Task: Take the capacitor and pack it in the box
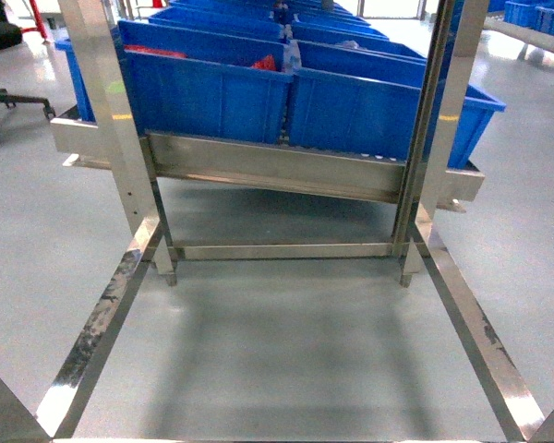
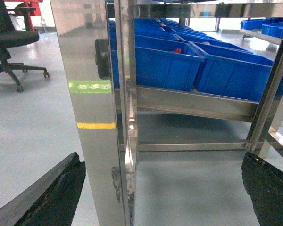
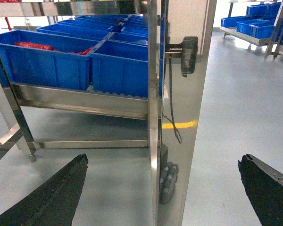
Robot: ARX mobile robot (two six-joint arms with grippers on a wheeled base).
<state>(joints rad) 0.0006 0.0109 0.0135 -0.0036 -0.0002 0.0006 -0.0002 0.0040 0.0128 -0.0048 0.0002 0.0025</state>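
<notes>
Blue bins (image 1: 212, 92) in rows on steel rack (image 1: 286, 171); red-orange items (image 3: 33, 45) in some, too small to identify. Capacitor, pink box out of sight. Left hand (image 2: 165, 188), right hand (image 3: 165, 188) both spread wide, empty, facing rack posts.

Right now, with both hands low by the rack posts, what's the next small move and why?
Probably raise the left hand toward the blue bins. Both hands sit open and empty below the shelf, the left by a steel post, the right hand by another. Red-orange parts show in a front bin. No single capacitor or pink box can be made out yet.
</notes>
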